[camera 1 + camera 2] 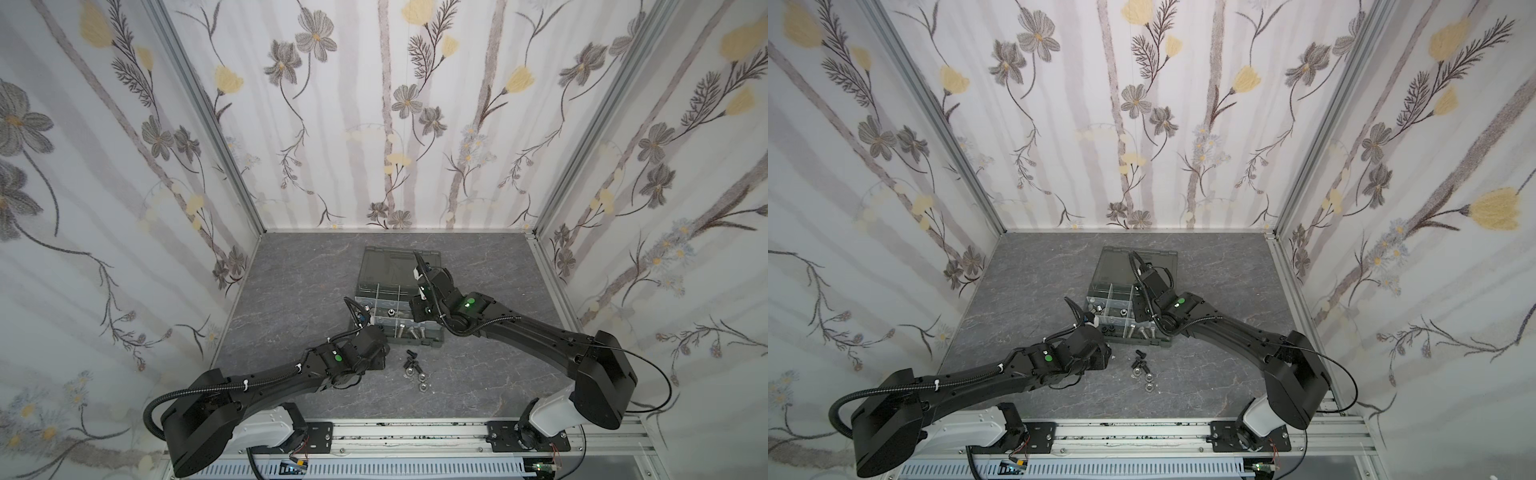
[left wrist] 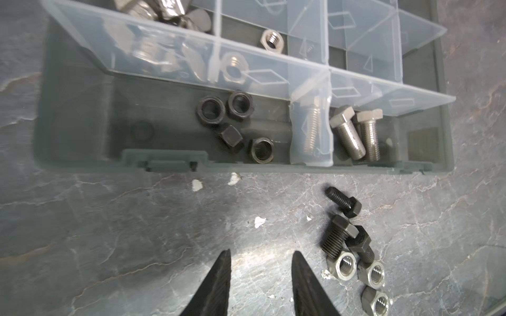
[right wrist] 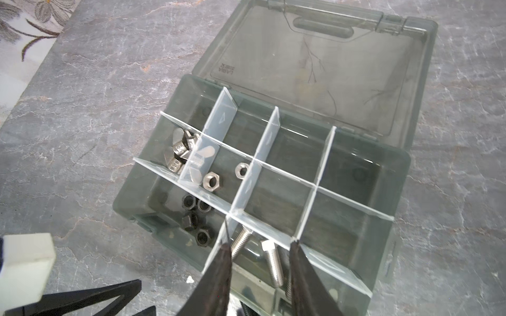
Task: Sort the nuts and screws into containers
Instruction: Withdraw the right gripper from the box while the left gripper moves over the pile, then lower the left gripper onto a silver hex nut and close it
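Observation:
The dark grey organiser case (image 1: pixel 432 343) (image 1: pixel 1163 341) stands mid-table with its lid back. Its containers hold silver screws (image 2: pixel 347 134) (image 3: pixel 272 262), black nuts (image 2: pixel 210 110) (image 3: pixel 191 202), silver hex nuts (image 2: pixel 271 39) (image 3: pixel 212 182) and wing nuts (image 3: pixel 178 149). In front of the case, black screws (image 2: pixel 335 240) (image 1: pixel 411 359) and silver nuts (image 2: pixel 346 266) (image 1: pixel 422 382) lie loose on the table. My left gripper (image 2: pixel 262 253) is open and empty over bare table beside them. My right gripper (image 3: pixel 260 244) hangs open and empty above the silver-screw compartment.
The translucent lid (image 1: pixel 386 266) (image 3: pixel 328 68) lies open behind the case. Pale dividers (image 3: pixel 269 136) stand up between compartments. Part of the left arm, with a white block (image 3: pixel 24 262), sits near the case's front corner. Papered walls close three sides; a metal rail (image 1: pixel 415 436) runs along the front.

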{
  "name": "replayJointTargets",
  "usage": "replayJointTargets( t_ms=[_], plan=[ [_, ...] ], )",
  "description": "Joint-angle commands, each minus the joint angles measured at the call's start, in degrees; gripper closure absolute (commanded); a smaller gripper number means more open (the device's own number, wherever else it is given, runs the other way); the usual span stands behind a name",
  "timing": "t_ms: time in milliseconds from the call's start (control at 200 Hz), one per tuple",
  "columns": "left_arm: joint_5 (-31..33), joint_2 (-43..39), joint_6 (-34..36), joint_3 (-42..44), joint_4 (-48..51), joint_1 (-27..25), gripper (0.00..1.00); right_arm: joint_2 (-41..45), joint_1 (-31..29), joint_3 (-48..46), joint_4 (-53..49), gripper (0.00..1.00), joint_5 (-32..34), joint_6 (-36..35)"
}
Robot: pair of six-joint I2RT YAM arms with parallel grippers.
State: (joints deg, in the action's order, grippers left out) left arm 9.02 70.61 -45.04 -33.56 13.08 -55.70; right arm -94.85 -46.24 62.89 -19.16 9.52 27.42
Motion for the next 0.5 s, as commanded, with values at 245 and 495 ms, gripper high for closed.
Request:
replayJointTargets(
  t_ms=[245, 495],
  plan=[
    [-1.2, 14.4, -0.2, -8.5, -2.9, -7.4, 0.6, 8.9, 3.8, -9.1, 4.0, 0.63, 1.9, 4.0],
    [-2.4, 20.7, -0.3, -12.7, -3.0, -10.0, 0.59, 12.6, 5.7, -13.3, 4.5, 0.62, 1.6, 4.0]
  ],
)
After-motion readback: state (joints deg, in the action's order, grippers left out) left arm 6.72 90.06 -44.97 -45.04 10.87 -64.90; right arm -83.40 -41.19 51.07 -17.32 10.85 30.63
